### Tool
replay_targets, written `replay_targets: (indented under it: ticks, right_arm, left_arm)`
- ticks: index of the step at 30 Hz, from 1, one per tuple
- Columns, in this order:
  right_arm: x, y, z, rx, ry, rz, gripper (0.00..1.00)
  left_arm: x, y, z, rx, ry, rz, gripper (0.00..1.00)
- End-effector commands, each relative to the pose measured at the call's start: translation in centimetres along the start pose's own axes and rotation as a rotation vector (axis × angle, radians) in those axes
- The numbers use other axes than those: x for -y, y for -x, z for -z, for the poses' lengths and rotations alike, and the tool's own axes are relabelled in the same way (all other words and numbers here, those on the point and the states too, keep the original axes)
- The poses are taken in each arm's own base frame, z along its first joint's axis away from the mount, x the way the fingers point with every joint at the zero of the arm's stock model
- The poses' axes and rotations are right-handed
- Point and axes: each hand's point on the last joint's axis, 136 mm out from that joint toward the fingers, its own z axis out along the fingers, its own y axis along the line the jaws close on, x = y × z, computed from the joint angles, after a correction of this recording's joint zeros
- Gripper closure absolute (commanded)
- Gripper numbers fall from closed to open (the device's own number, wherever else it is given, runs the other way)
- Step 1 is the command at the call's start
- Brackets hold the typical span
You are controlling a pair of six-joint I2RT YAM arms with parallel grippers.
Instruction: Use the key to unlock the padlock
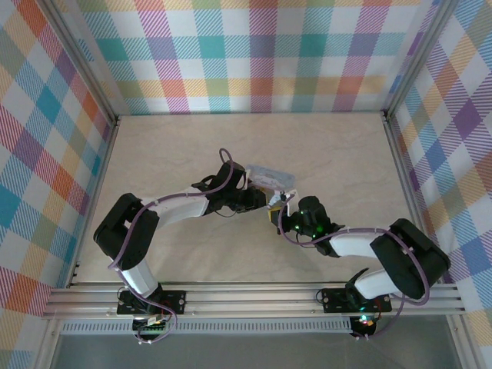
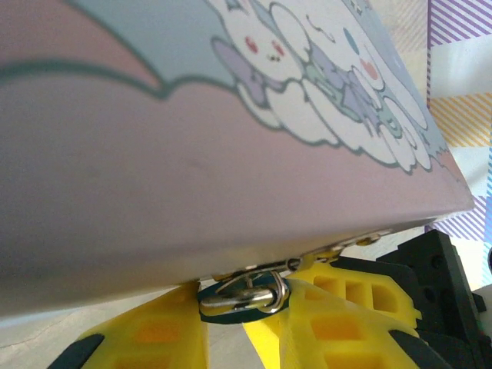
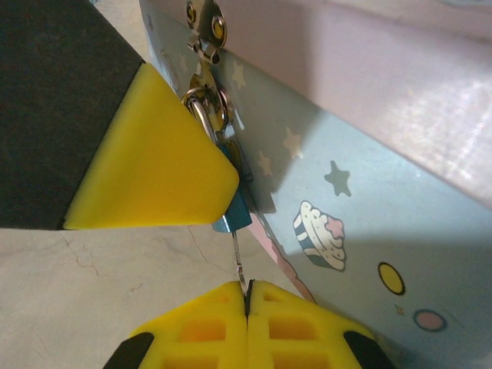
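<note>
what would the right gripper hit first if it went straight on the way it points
The padlock, most likely: the right gripper is shut on the key, whose tip reaches the padlock's underside. The hasp of the tin lies beyond it.

Pale blue and pink tin (image 1: 273,177) (image 2: 192,154) (image 3: 369,192) printed with cartoon bunnies, stars and a cupcake, near the middle of a beige marbled table (image 1: 330,146). Pastel plaid walls (image 1: 261,54) on three sides; aluminium rail (image 1: 254,296) along the near edge.
</note>
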Motion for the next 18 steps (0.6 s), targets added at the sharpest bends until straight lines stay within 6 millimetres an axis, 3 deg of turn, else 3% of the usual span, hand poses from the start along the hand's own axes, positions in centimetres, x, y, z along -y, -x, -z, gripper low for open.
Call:
replay_targets:
  ticks: [1, 18]
  right_arm:
    - [-1.0, 2.6, -0.1, 0.092, 0.051, 0.009, 1.00]
    - [0.3, 2.6, -0.7, 0.099, 0.050, -0.007, 1.00]
  left_arm:
    - [2.7, 0.9, 1.3, 0.022, -0.078, -0.034, 0.76]
    - [2.8, 0.9, 1.4, 0.022, -0.080, -0.038, 0.76]
